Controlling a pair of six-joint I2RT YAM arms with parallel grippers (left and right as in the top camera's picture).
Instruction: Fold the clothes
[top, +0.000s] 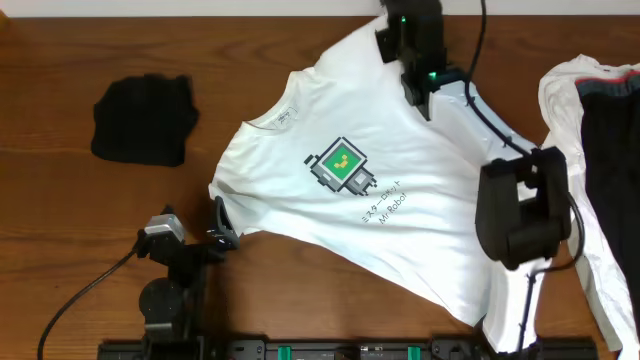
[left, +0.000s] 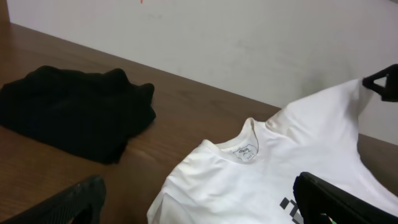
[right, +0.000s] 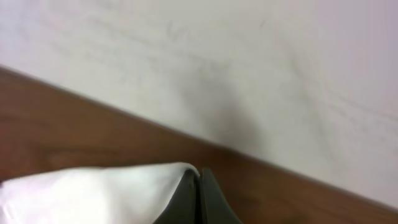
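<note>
A white T-shirt (top: 370, 170) with a green robot print lies spread over the middle of the brown table. It also shows in the left wrist view (left: 273, 168). My right gripper (top: 392, 22) is at the far edge, shut on the shirt's far sleeve, which it lifts; the pinched white cloth shows in the right wrist view (right: 106, 193) beside the closed fingers (right: 199, 193). My left gripper (top: 222, 222) is open and empty at the shirt's near left edge; the shirt's collar lies beyond its fingers.
A folded black garment (top: 143, 118) lies at the left, also in the left wrist view (left: 74, 112). A pile of white and dark clothes (top: 590, 130) lies at the right edge. A pale wall runs behind the table's far edge.
</note>
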